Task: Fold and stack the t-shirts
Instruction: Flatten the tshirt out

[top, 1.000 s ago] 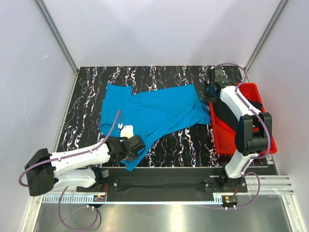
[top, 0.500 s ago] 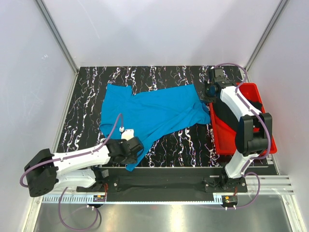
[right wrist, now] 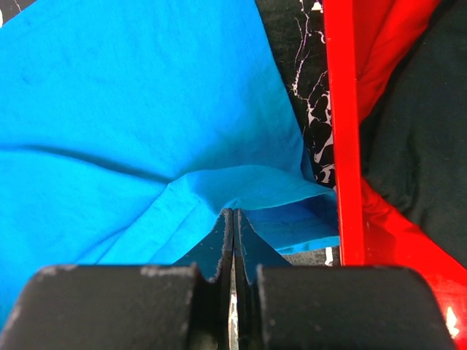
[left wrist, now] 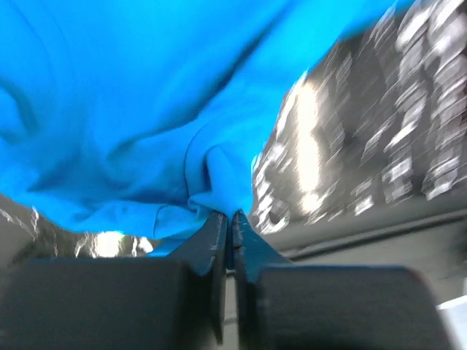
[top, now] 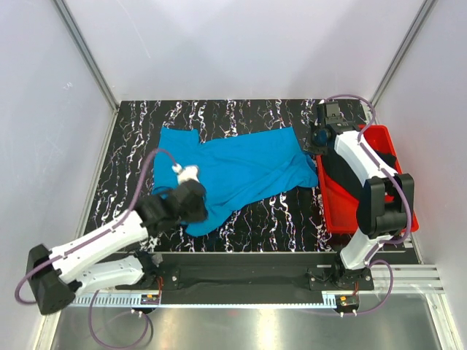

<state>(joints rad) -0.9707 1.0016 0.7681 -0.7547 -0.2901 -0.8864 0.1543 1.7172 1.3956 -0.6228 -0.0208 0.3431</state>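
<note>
Where its near hem bunches, well left of the red tray [right wrist: 343, 109], the blue shirt [top: 241, 171] is pinched in the closed left gripper [left wrist: 230, 217]. It spreads over the table [top: 292, 215] to the tray's left wall. There the right gripper [right wrist: 233, 215] is closed too, seemingly nipping a corner, though the tips hide the contact. The black shirt [right wrist: 416, 131] lies inside the tray.

The sky-blue t-shirt [top: 241, 171] is looking like soft, matt cloth, lying in fine creases. The black t-shirt [right wrist: 416, 146] is appearing as dull cloth too. The red tray [right wrist: 343, 87] is shining like smooth, glossy plastic. The table [top: 277, 211] is gleaming, polished and marbled.
</note>
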